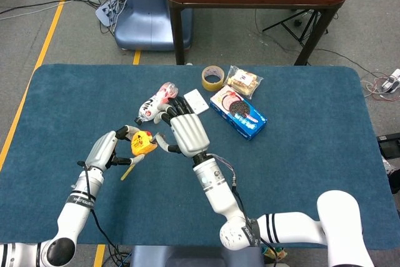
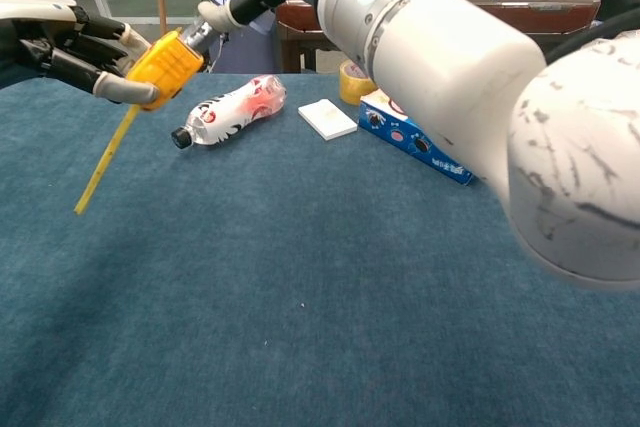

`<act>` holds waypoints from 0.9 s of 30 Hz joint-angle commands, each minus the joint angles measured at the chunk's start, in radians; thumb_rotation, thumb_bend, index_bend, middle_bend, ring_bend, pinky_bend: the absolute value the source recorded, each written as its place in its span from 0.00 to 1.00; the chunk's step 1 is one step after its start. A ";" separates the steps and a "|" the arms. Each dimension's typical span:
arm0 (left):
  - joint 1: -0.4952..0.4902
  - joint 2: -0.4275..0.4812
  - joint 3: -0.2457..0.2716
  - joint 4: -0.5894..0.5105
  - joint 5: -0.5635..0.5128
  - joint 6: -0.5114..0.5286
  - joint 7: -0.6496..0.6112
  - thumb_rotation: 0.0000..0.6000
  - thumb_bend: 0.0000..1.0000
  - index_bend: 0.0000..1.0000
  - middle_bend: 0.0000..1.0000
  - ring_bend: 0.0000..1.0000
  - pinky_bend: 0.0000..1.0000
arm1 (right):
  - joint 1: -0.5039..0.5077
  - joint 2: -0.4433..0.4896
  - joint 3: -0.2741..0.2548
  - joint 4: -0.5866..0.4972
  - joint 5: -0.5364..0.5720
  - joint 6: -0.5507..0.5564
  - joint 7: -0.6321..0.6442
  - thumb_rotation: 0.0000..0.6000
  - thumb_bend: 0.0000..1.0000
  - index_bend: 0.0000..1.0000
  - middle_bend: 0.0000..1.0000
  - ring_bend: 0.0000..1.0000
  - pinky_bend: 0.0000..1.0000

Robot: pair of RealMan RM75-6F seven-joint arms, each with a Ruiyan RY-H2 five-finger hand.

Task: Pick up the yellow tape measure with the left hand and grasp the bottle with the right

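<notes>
Head view | left robot hand [image 1: 107, 149] pinches yellow tape measure [image 1: 141, 144] | right robot hand [image 1: 185, 133] spread | bottle [image 1: 156, 102] label unreadable

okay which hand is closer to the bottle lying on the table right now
Right. The right hand hovers just in front of the bottle, its fingers reaching over the near end without gripping it. The left hand is farther off to the left, holding the yellow tape measure.

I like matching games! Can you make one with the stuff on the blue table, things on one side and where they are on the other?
Things:
1. yellow tape measure
2. bottle
3. tape roll
4. blue box

Places:
A. lying on its side on the table
B. beside the snack bag
C. held in the left hand
D. right of the white card

Pairs: 1-C, 2-A, 3-B, 4-D
</notes>
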 commanded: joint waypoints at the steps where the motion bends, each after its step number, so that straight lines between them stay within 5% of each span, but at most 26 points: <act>1: -0.001 -0.001 0.000 0.004 -0.001 -0.003 -0.002 1.00 0.21 0.47 0.52 0.33 0.23 | 0.002 -0.005 0.000 0.008 -0.002 0.002 0.000 1.00 0.42 0.49 0.30 0.15 0.05; 27: 0.001 -0.019 -0.012 0.047 -0.019 -0.022 -0.036 1.00 0.21 0.46 0.52 0.33 0.24 | 0.004 -0.029 0.001 0.045 0.001 -0.011 0.023 1.00 0.46 0.64 0.43 0.27 0.05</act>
